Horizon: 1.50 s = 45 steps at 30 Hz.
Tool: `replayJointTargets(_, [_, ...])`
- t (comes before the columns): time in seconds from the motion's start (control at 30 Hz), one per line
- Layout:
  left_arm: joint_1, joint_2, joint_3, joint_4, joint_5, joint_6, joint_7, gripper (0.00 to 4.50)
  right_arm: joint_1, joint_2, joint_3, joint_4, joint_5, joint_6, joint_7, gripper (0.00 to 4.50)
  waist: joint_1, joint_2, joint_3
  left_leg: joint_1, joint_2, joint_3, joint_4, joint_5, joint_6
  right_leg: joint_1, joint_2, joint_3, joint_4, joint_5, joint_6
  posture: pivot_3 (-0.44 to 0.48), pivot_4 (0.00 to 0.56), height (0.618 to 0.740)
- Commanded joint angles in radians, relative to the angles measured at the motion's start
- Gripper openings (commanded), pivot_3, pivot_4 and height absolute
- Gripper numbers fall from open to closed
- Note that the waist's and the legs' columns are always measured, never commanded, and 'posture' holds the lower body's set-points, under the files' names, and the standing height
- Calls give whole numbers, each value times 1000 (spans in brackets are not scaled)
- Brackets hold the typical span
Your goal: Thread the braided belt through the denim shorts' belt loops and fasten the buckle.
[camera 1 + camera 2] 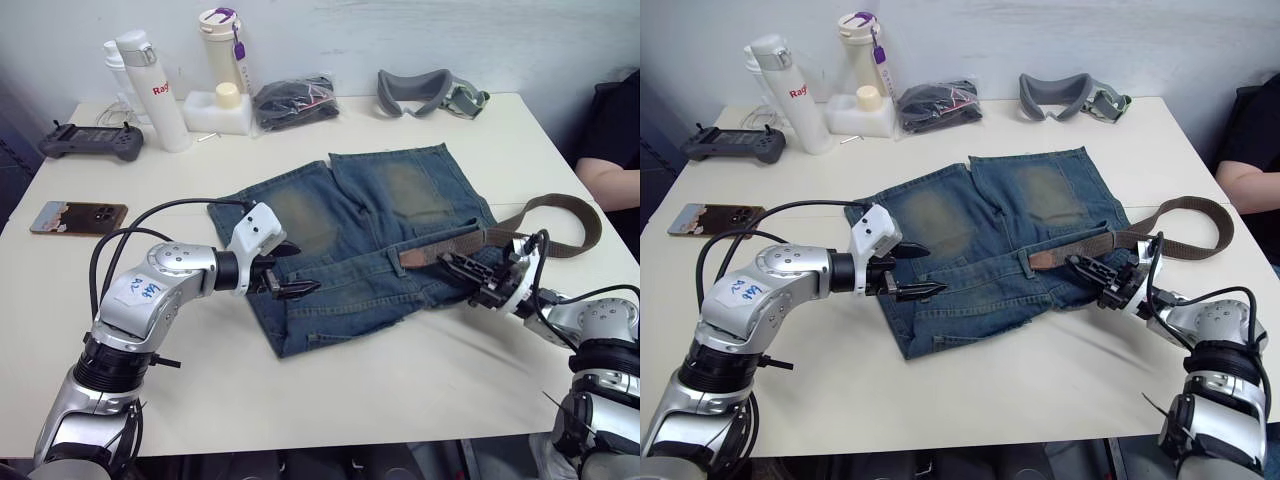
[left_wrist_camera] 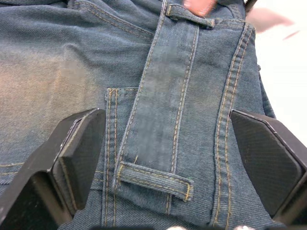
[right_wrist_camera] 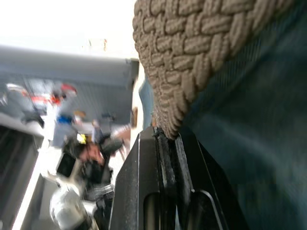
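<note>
The denim shorts (image 1: pixel 390 200) lie flat mid-table, waistband toward me. The braided belt (image 1: pixel 560 205) runs from its brown tip (image 1: pixel 415 257) on the waistband out to the right, where it curls in a loop on the table. My right gripper (image 1: pixel 455 266) is shut on the belt (image 3: pixel 192 43) near that tip. My left gripper (image 1: pixel 295 286) hovers open over the left part of the waistband, its fingers (image 2: pixel 79 143) wide apart on either side of a belt loop (image 2: pixel 154 178). I cannot make out the buckle.
Along the far edge stand a white bottle (image 1: pixel 150 90), a tumbler (image 1: pixel 222 40), a black cloth bundle (image 1: pixel 295 100) and grey goggles (image 1: pixel 430 92). A game controller (image 1: pixel 92 142) and a phone (image 1: pixel 78 216) lie at the left. A person's arm (image 1: pixel 610 175) rests at the right edge.
</note>
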<state>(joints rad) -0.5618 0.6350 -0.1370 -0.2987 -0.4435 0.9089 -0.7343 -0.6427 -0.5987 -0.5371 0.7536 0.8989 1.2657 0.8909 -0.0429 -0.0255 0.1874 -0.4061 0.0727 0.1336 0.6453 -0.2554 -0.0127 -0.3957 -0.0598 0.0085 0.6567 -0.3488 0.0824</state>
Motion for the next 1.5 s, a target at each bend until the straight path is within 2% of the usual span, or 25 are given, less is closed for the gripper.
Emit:
replayJointTargets(0.03, [-6, -1, -3, -29, 4, -12, -4, 4500, -11, 3, -14, -4, 2, -20, 9, 27, 2, 0, 0, 0, 0, 0, 0, 0, 0, 0, 0, 0, 0, 0, 0, 0, 150, 730])
replayJointTargets(0.63, [-3, 3, -2, -27, 7, -16, -7, 4500, 85, -9, 99, -126, -7, 67, 107, 27, 11, 0, 0, 0, 1, 0, 0, -1, 0, 0, 0, 0, -1, 0, 0, 0, 150, 730])
replayJointTargets(0.93, [-3, 2, -5, -31, 9, -13, -6, 4500, 47, -7, 143, -56, -92, -22, 69, 27, 9, -5, -3, 2, 1, 0, 1, -2, 0, 3, 0, 0, -1, 1, 0, 0, 150, 730])
replayJointTargets(1.07, [-12, 6, -6, -30, 8, -11, -12, 4500, 14, 57, 174, -147, -60, 42, 44, 27, 5, -5, -3, 2, 2, 0, 1, -2, 0, 3, -1, 0, -2, 1, 0, 0, 150, 730])
replayJointTargets(1.2, [-24, 8, -10, -18, 18, -19, -18, 4500, 29, 143, 243, -318, -42, 116, -11, 27, -16, -5, -3, 2, 5, 0, 0, -3, -3, 1, 2, -1, -1, 1, -3, 0, 150, 730])
replayJointTargets(1.4, [-20, 0, -15, -33, 16, -12, -13, 4500, 57, 219, 198, -473, 2, 181, -103, 27, -14, -3, -2, 1, 11, -1, 0, -4, -11, -2, 14, 1, 2, -2, -8, 0, 150, 730])
replayJointTargets(1.5, [-20, -7, -21, -33, 17, -13, -10, 4500, 51, 281, 131, -505, 19, 188, -196, 27, -15, -3, -2, 1, 12, 0, 0, -4, -12, -3, 15, 2, 2, -3, -9, 0, 150, 730])
